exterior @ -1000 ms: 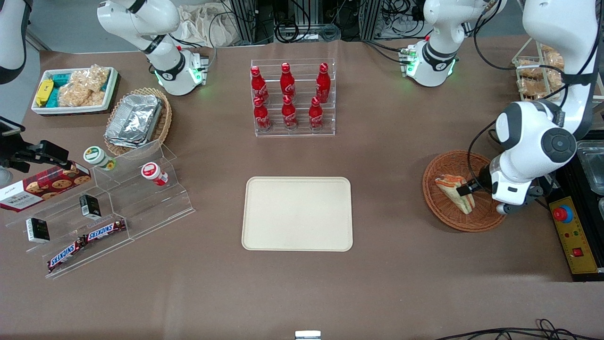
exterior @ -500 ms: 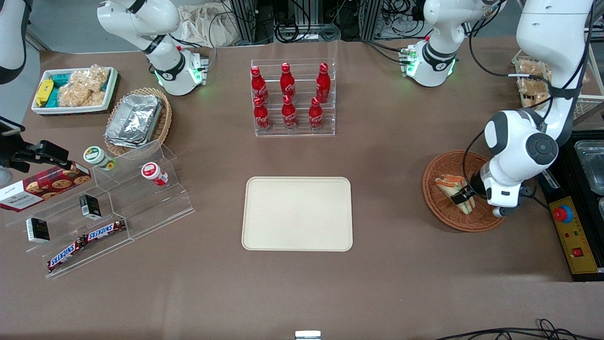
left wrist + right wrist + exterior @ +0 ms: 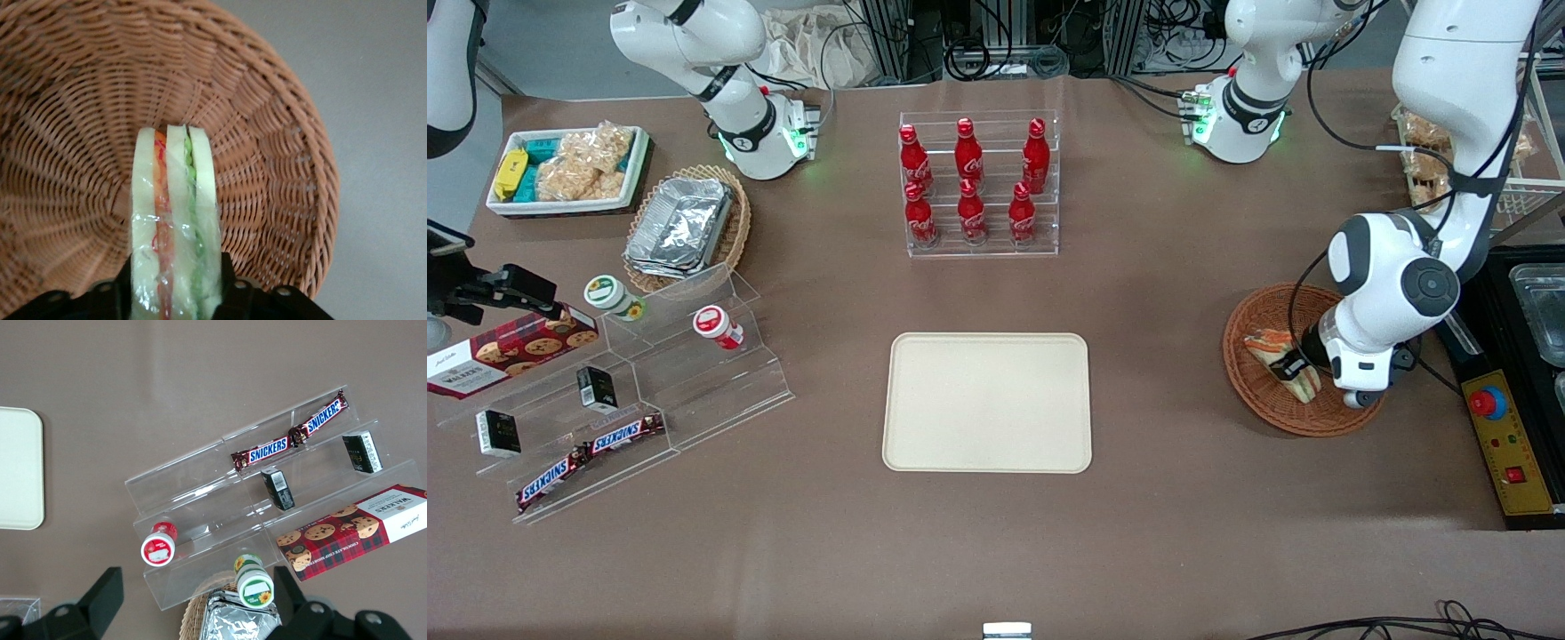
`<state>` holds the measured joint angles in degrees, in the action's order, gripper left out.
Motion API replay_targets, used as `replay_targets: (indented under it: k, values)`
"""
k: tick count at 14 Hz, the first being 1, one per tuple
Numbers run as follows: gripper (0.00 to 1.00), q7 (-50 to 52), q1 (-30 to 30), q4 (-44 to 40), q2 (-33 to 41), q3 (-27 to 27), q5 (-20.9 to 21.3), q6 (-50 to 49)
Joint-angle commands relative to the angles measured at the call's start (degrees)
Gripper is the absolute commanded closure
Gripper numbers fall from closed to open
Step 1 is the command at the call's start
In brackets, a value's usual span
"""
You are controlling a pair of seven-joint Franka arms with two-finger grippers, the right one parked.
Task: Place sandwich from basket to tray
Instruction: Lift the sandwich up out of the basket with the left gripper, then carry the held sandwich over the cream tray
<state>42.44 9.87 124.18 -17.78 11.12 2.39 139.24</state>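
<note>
The sandwich [image 3: 1263,347], a wedge in clear wrap with orange and green filling, lies in the round reddish-brown basket [image 3: 1254,391] toward the working arm's end of the table. My left gripper [image 3: 1291,369] is down in the basket with one finger on each flat side of the sandwich, touching the wrap. In the left wrist view the sandwich [image 3: 175,200] stands edge-up between the black fingers [image 3: 227,287] of the gripper [image 3: 175,288], over the basket's weave [image 3: 267,167]. The cream tray [image 3: 987,402] lies flat mid-table, nothing on it.
A clear rack of red bottles [image 3: 978,182] stands farther from the front camera than the tray. A yellow control box with a red button [image 3: 1503,444] sits beside the basket. An acrylic snack shelf [image 3: 623,382] and a foil-filled oval basket [image 3: 685,227] lie toward the parked arm's end.
The left arm has swung lower and toward the tray, bringing its open fingers down around the sandwich and starting to close them. The sandwich has stayed in the basket.
</note>
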Motion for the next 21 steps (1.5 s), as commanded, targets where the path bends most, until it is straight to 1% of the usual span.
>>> replay_targets:
  k: [1, 3, 5, 6, 7, 8, 9, 12, 13, 16, 19, 21]
  values:
    - [1.0, 0.72, -0.03, -4.28, 5.63, 0.92, 0.24, -14.29]
    - [1.0, -1.21, -0.02, -10.94, 8.45, 1.45, -0.02, -27.28]
    - [1.0, -5.24, 0.06, -23.48, 8.81, 1.72, -1.16, -42.75]
    - [1.0, -8.05, -0.02, -30.42, 8.55, 1.72, -2.64, -49.17]
    - [1.0, -10.51, 0.06, -36.15, 8.29, 1.63, -3.61, -53.33]
    - [1.0, -12.71, -0.02, -40.21, 7.93, 1.72, -4.06, -55.11]
    - [1.0, -13.86, -0.29, -42.08, 7.84, 1.8, -4.15, -55.13]
    - [1.0, -14.14, -3.35, -42.27, 5.84, 4.69, -3.89, -52.5]
    - [1.0, -14.05, -5.54, -41.83, 5.13, 5.75, -3.19, -51.19]
    - [1.0, -14.05, -15.2, -40.69, 0.04, 5.85, -2.74, -46.63]
    - [1.0, -12.74, -22.59, -39.72, -7.24, 5.76, -2.48, -36.18]
    - [1.0, -12.73, -25.94, -39.9, -12.35, 5.76, -1.34, -29.67]
